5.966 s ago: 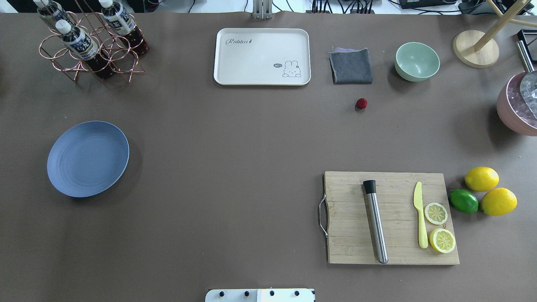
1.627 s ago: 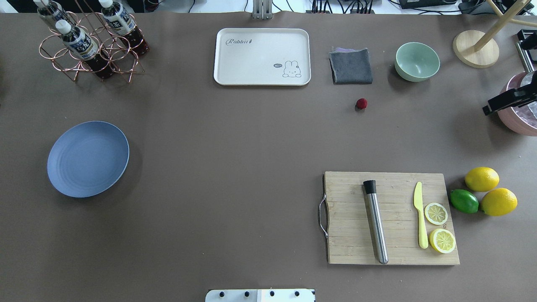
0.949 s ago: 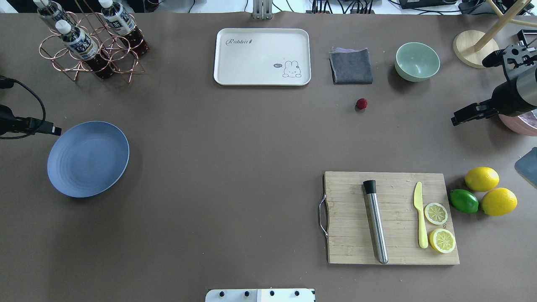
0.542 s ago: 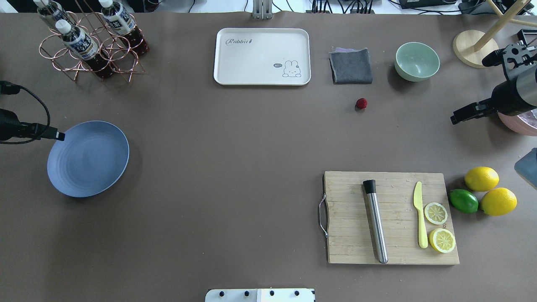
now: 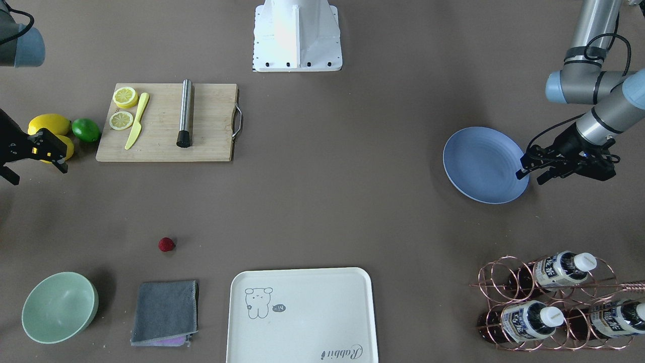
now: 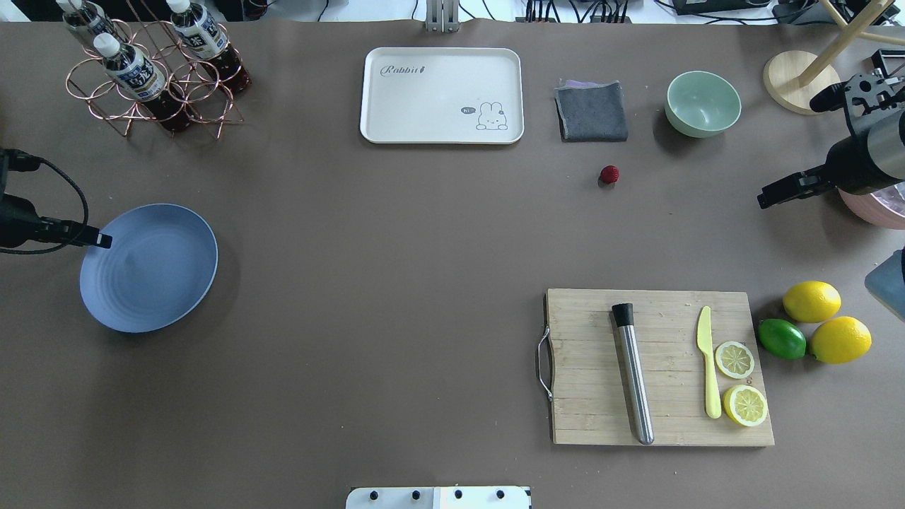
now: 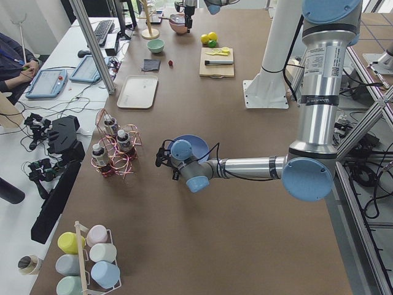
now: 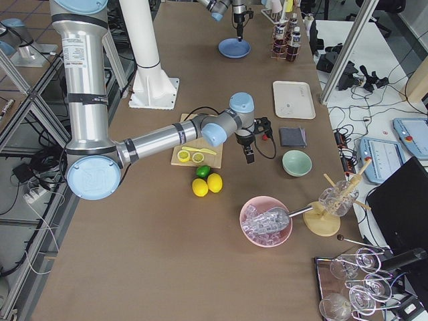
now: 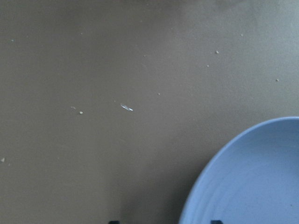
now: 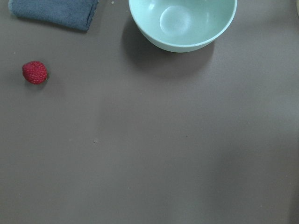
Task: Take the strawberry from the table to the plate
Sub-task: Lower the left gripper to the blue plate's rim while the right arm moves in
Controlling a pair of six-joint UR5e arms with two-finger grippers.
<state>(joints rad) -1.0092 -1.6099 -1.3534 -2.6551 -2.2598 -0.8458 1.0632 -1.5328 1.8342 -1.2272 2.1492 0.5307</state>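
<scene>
Both grippers are open and hold nothing. The left gripper hangs low over the outer rim of the plate, at the robot's left, with its two black fingers spread. In its wrist view the rim passes between the fingertips, but it is not possible to tell whether they touch it. The right gripper hangs with its fingers wide apart above the right end of the table, well apart from the strawberry.

On the grey-brown table, a cream tray with a rabbit drawing sits at the far edge. A wooden cutting board on the near right carries a steel muddler, a yellow knife and two lemon slices. Two lemons and a lime lie just beside the board. The periwinkle-blue plate rests flat on the left side. A mint-green bowl and a folded grey cloth sit at the far right.

The strawberry lies on the table just in front of the cloth, between it and the board and far from the plate. It is deep red and bumpy, and so nearly round that no long axis or pointed end can be made out.
</scene>
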